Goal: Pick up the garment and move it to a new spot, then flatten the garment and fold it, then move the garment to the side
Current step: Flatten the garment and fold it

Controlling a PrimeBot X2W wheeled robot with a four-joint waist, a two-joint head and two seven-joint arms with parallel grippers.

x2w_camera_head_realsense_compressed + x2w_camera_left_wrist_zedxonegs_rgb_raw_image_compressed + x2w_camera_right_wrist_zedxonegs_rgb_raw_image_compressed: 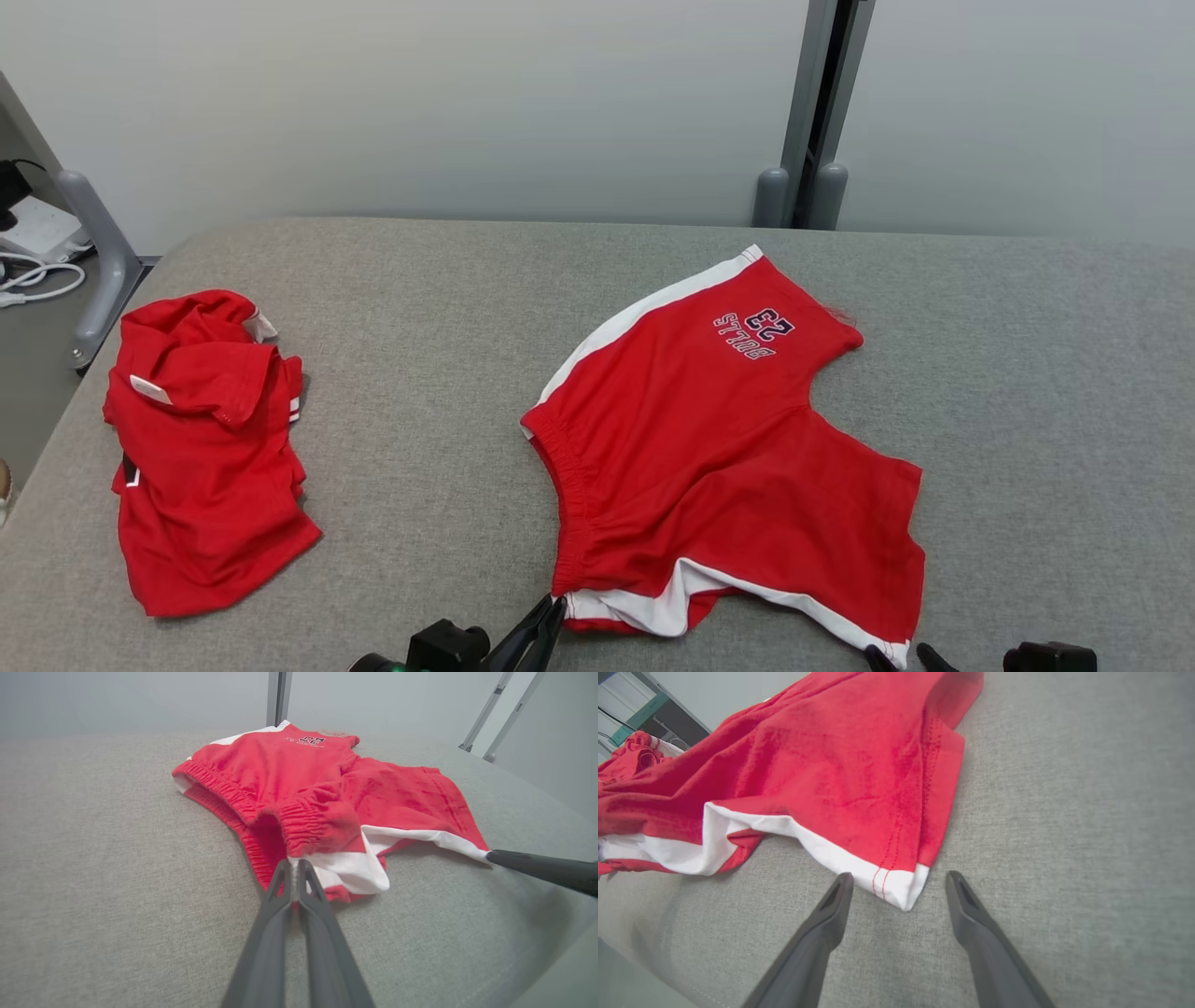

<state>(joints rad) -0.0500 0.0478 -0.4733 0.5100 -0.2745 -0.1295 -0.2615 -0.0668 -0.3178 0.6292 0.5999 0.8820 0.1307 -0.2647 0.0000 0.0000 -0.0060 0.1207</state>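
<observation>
The garment (709, 448) is a pair of red shorts with white side stripes and a "BULLS 23" print, lying spread on the grey padded table (429, 308). My left gripper (556, 605) is shut, its tips pinching the near waistband corner where red elastic meets white trim (294, 863). My right gripper (898, 656) stands open at the near right leg hem. In the right wrist view its two fingers straddle the white hem corner (900, 891) without touching it. One dark finger of the right gripper (537, 865) reaches that same corner in the left wrist view.
A second red garment (201, 448) lies crumpled at the table's left. A grey post (812, 112) stands behind the table's far edge. A grey rail (98, 252) and white cables (37, 275) sit beyond the left edge. Bare padding stretches right of the shorts.
</observation>
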